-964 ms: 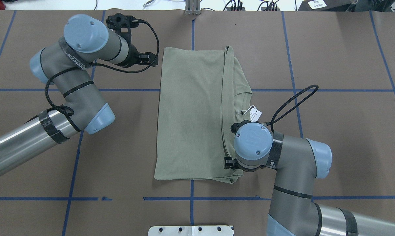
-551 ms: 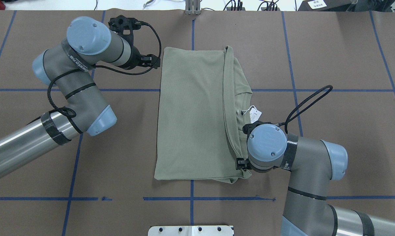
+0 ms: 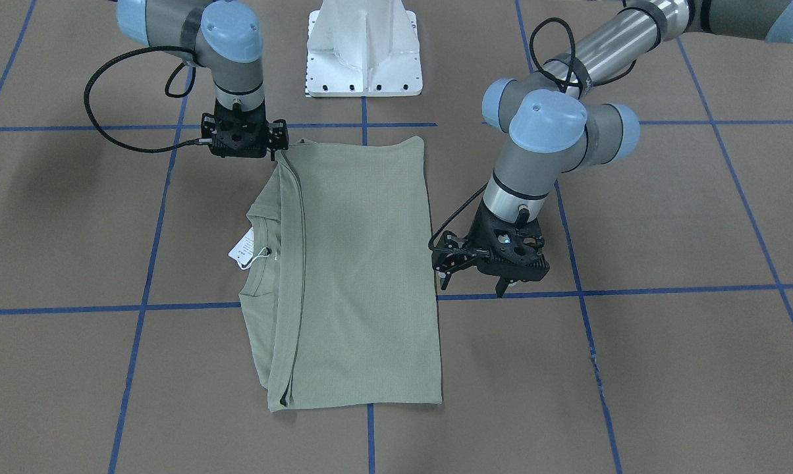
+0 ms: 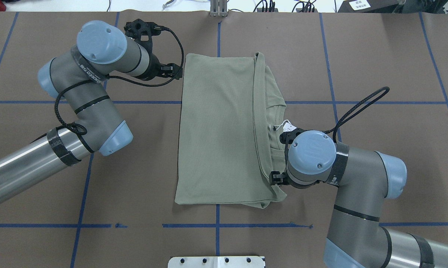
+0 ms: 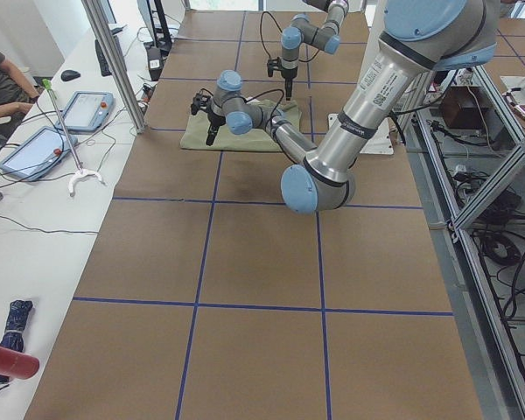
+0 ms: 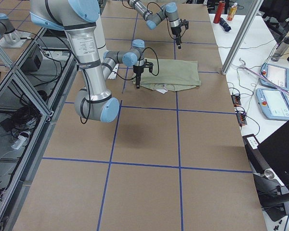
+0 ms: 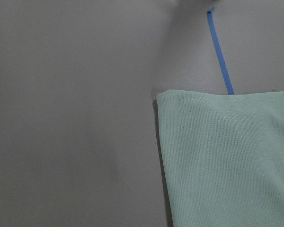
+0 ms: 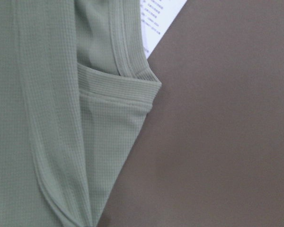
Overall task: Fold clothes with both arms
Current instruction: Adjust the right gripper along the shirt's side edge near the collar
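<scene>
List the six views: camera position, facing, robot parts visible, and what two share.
Front-facing: across the table, facing the robot; shirt, left arm, right arm, pedestal.
Overhead: behind the robot, looking down; both arms.
Exterior left: table end; left arm nearest.
Exterior right: opposite end; right arm nearest.
Left wrist: down on shirt corner; no fingers.
Right wrist: down on collar; no fingers.
Shared: front-facing and overhead both show the tag.
</scene>
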Action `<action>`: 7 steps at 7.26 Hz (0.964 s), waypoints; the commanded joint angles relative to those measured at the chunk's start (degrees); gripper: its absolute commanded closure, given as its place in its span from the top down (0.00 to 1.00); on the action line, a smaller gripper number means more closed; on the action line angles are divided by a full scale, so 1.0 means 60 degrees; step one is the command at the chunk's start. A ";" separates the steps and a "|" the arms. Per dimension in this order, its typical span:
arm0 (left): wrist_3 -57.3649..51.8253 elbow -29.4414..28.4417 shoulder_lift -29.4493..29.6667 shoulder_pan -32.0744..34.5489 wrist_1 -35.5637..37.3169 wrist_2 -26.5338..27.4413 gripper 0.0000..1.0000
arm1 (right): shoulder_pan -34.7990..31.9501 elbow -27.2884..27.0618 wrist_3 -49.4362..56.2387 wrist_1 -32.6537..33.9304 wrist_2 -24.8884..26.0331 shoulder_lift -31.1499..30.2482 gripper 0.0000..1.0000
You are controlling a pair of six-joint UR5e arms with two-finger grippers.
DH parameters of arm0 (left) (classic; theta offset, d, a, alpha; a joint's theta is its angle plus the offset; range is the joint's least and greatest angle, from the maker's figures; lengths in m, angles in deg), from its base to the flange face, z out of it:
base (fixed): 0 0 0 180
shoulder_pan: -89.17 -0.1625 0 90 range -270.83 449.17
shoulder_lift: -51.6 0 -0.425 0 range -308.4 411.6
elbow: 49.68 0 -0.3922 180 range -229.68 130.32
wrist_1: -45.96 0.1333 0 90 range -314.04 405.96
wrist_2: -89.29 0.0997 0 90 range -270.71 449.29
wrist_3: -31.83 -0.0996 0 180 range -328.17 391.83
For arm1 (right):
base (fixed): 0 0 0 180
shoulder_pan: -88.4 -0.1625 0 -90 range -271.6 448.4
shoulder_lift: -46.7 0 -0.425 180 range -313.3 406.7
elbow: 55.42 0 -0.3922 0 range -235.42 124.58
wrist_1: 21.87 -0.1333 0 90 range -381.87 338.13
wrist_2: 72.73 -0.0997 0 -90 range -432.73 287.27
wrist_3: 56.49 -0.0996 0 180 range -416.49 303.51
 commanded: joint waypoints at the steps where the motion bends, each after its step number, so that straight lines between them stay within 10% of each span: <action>1: -0.0035 -0.0014 -0.0003 -0.0001 -0.0001 0.0013 1.00 | -0.0233 0.0355 0.0594 -0.0037 0.0109 0.0638 1.00; 7: -0.0036 -0.0014 -0.0003 -0.0001 -0.0001 -0.0002 1.00 | -0.0132 0.1764 0.0920 -0.0096 0.0051 0.1374 1.00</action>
